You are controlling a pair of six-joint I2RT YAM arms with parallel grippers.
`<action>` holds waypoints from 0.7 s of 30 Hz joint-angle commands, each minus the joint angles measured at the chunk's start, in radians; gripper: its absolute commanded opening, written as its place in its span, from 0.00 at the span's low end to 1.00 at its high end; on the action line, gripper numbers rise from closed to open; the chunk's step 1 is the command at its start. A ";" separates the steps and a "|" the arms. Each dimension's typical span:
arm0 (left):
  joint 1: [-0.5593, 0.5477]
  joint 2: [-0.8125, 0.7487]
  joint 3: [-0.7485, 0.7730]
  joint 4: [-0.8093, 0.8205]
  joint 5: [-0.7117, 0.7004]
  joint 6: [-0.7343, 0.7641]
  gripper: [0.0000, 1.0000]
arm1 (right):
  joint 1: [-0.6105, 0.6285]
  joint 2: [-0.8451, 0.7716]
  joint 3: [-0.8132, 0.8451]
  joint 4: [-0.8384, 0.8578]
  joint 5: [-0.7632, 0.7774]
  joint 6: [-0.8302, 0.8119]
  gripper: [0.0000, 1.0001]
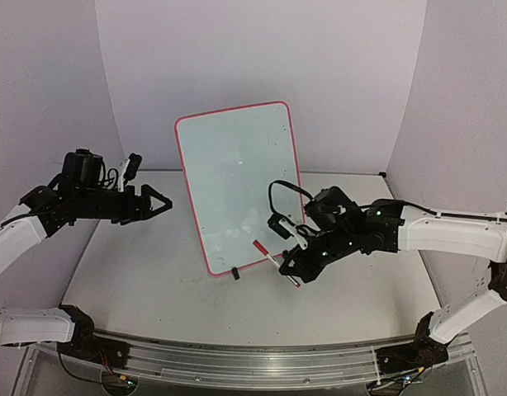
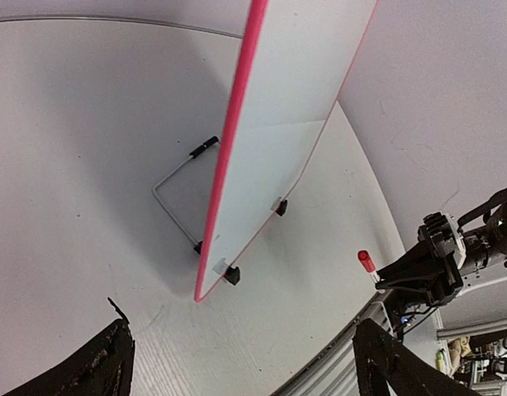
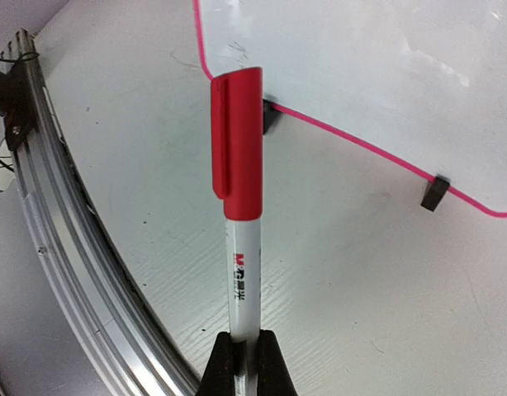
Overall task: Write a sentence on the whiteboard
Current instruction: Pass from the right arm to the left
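The whiteboard (image 1: 237,181) leans upright on its wire stand (image 2: 175,177) at the table's middle, white with a red-pink rim. Its face looks blank; no sentence shows on it. It also shows in the left wrist view (image 2: 278,124) and the right wrist view (image 3: 386,58). My right gripper (image 1: 293,268) is shut on a white marker pen (image 3: 241,206) with its red cap on, held just in front of the board's lower right corner. The pen's cap shows in the left wrist view (image 2: 367,261). My left gripper (image 1: 164,204) is open and empty, in the air left of the board.
Black clips (image 3: 433,194) hold the board's bottom edge. A metal rail (image 1: 237,355) runs along the table's near edge. White walls stand behind and on both sides.
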 commanded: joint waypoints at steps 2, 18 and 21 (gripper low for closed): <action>-0.127 -0.005 0.031 0.072 0.091 -0.142 0.91 | 0.093 0.043 0.162 -0.039 0.016 -0.072 0.00; -0.398 0.190 0.035 0.317 0.135 -0.251 0.74 | 0.174 0.151 0.334 0.010 0.051 -0.171 0.00; -0.403 0.209 0.036 0.330 0.149 -0.255 0.54 | 0.175 0.145 0.326 0.013 0.065 -0.172 0.00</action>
